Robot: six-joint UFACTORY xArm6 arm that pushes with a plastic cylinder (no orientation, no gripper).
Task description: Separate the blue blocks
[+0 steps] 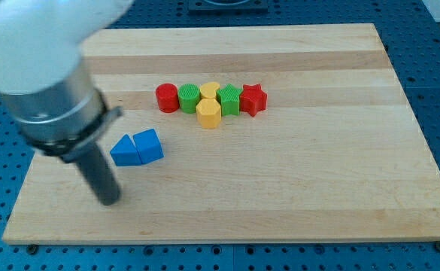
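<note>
Right now you have my tip (110,200) resting on the wooden board (317,188) in the lower left of the frame, just below and to the left of the two blue blocks. It touches neither of them; a narrow strip of bare wood shows between the rod and the nearer block. The rod carries no fingers, so nothing opens or closes and nothing is held: it is a plain dark end on the wood.

You will find the blue pair left of the frame's centre. The left blue block (123,150) looks like a wedge or triangle, and the right blue block (150,145) looks like a cube, a little taller. They sit pressed together side by side, with only a thin seam between them.

Well apart from them, toward the upper middle of the frame, you see a tight row: a red cylinder (166,97) at its left end, a green cylinder (189,98) touching it, a yellow block (210,91) behind, a yellow hexagonal block (209,113) in front, then a green block (229,99) and a red star-shaped block (253,98) at the right end.
</note>
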